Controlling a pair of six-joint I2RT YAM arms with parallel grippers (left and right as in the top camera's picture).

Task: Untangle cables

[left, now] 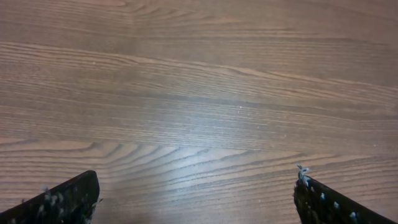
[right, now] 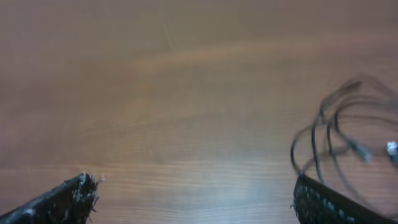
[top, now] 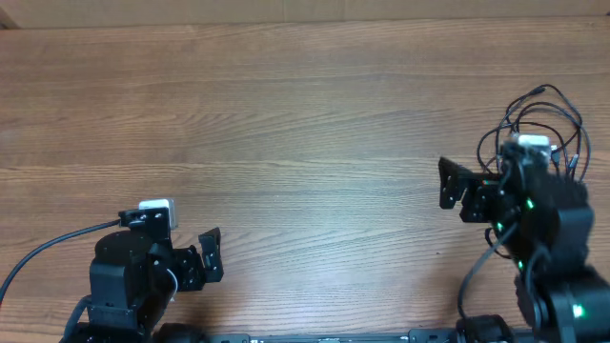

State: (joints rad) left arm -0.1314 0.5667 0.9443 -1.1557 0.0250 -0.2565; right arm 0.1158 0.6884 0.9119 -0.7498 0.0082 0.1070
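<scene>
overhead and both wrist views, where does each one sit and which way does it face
Overhead: above the table, looking straight down; both arms at the bottom edge, left end effector and right end effector open.
Left wrist: on the left arm, looking down at bare wood; its fingertips in the bottom corners.
Right wrist: on the right arm, blurred, facing wood; fingertips in the bottom corners, cables at right.
Shared: overhead and right wrist both show the cables.

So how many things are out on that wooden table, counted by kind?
Black robot arms: 2, the left arm and the right arm, both with jaws open.
Tangled bundle of thin black cords: 1, with the separate cords too snarled to count.
Total: 3
</scene>
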